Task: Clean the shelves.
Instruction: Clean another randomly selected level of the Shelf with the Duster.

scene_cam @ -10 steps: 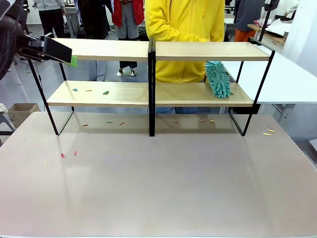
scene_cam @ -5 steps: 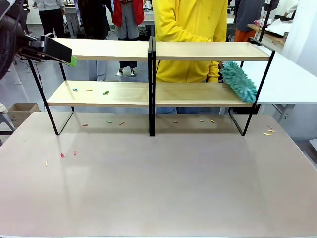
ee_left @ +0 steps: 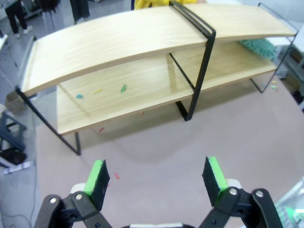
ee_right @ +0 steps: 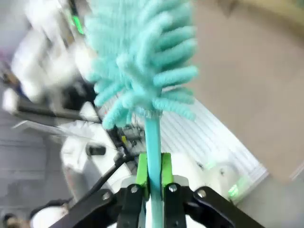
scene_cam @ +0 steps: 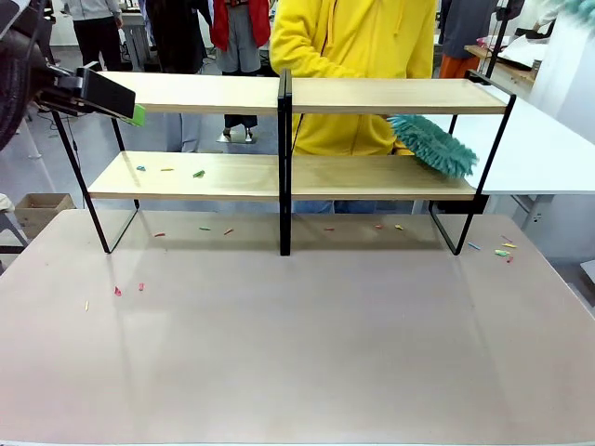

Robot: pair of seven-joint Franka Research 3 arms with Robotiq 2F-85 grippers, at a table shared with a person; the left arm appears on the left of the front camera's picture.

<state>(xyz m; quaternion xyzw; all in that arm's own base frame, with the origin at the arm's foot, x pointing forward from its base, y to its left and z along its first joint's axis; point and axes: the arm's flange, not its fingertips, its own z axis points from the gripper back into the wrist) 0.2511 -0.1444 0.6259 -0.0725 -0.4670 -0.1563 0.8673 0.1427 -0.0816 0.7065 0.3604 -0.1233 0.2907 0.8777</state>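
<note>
Between the right gripper's [ee_right: 154, 172] clenched pads sits a teal duster's [ee_right: 142, 61] handle. Left gripper [ee_left: 156, 175] hangs released over the desk [scene_cam: 297, 353], facing the shelves [scene_cam: 204, 93] along its far edge; another duster [scene_cam: 432, 144] is at the lower board's [scene_cam: 204, 177] right end.

Two-tier light-wood shelves [scene_cam: 214, 93], black frame, upright (lower-left board littered)

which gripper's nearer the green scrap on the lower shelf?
Left. Left gripper hovers at the shelves' left end, up-left of the green scrap; right gripper, holding a teal duster, is past their right end.
</note>
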